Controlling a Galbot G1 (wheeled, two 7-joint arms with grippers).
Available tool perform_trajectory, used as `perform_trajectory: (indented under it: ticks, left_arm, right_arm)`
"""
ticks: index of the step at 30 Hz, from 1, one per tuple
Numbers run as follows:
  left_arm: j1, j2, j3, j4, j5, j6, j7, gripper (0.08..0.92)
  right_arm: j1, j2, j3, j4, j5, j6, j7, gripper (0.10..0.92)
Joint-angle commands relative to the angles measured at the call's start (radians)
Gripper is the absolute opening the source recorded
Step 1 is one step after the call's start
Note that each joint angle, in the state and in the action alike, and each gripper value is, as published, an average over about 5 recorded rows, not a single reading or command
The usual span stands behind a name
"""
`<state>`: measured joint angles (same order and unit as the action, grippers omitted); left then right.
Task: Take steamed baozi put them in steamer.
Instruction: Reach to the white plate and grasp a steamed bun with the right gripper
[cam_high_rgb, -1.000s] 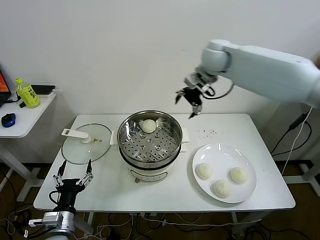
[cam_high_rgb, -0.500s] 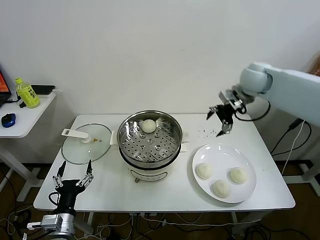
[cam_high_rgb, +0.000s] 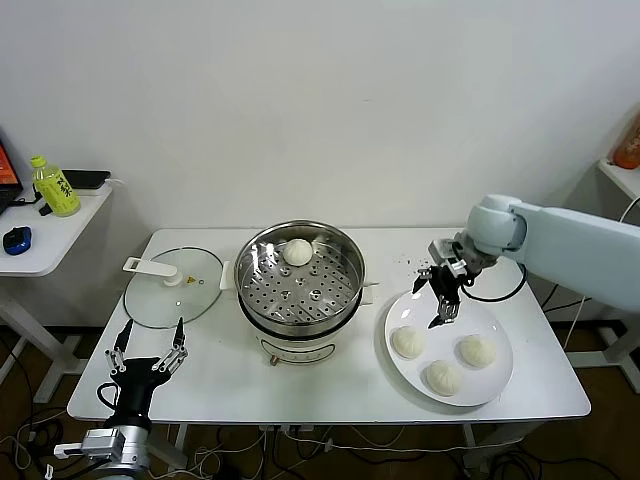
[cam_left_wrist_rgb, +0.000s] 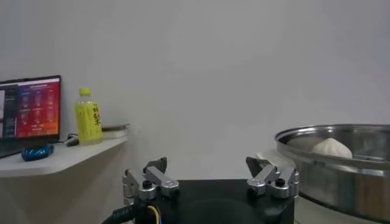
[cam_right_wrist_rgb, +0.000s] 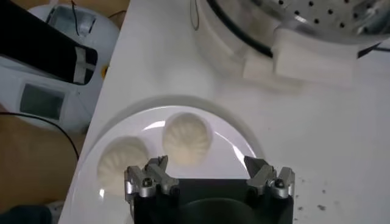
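On the white plate (cam_high_rgb: 495, 383) sit three buns, the nearest one (cam_high_rgb: 407, 342) just below my right pincer (cam_high_rgb: 441, 297), which hangs wide and empty so it can straddle that bun. A fourth bun (cam_high_rgb: 297, 252) already rests at the back of the steamer (cam_high_rgb: 300, 285), leaving tray room. My left pincer (cam_high_rgb: 148, 358) waits spread wide off the worktop's (cam_high_rgb: 350, 385) front left corner, clear of the lid (cam_high_rgb: 175, 290).

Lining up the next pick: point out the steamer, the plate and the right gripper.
steamer (cam_high_rgb: 352, 262), head view, steel rim on its right side.
plate (cam_high_rgb: 497, 330), head view, bare white rim.
right gripper (cam_high_rgb: 440, 300), head view, between its open fingers.
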<state>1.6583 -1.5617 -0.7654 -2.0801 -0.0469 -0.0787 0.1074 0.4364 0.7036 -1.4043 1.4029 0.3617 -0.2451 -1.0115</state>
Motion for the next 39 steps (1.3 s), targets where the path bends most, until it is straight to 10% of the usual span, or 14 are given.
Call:
perform_trajectory:
  ticks: [1,39]
  left_arm:
    - [0.0,0.003,-0.001,0.006,0.002,-0.003,0.001,0.823]
    - [-0.002,0.021,-0.008,0.036,0.0,-0.007,0.003,0.823]
  right_arm:
    - [-0.079,-0.002,0.013,-0.002,-0.009,-0.045,0.033,0.823]
    - [-0.189,0.119,0.052,-0.109,-0.044,-0.071,0.09,0.823]
